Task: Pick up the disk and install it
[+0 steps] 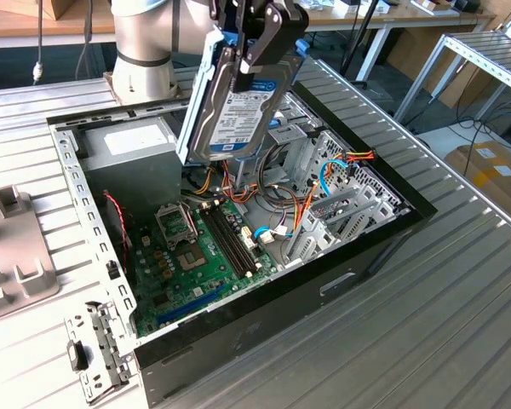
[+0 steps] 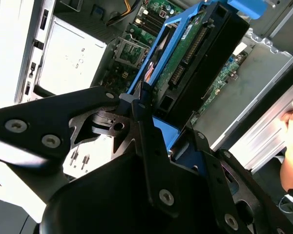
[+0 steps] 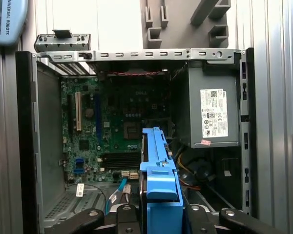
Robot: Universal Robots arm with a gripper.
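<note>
A ribbed, silver-grey metal table [image 1: 460, 332] takes the whole foreground of the exterior view. Behind its far edge stands a bench [image 1: 409, 17] with a wooden top and white legs. Beside the table, at the exterior view's right, there is a metal wire shelf [image 1: 485, 53]. Under this shelf, a pale floor [image 1: 436, 132] carries a cardboard box [image 1: 494, 175] and some dark cables [image 1: 479, 128]. The light is bright and even.

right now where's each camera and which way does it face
Exterior view: off the arm, above the open computer case, looking down into it; arm and gripper holding the disk show.
First wrist view: on the arm, looking straight down into the case; gripper links show.
Second wrist view: on the arm, looking past the gripper along the disk.
All share the disk.
</note>
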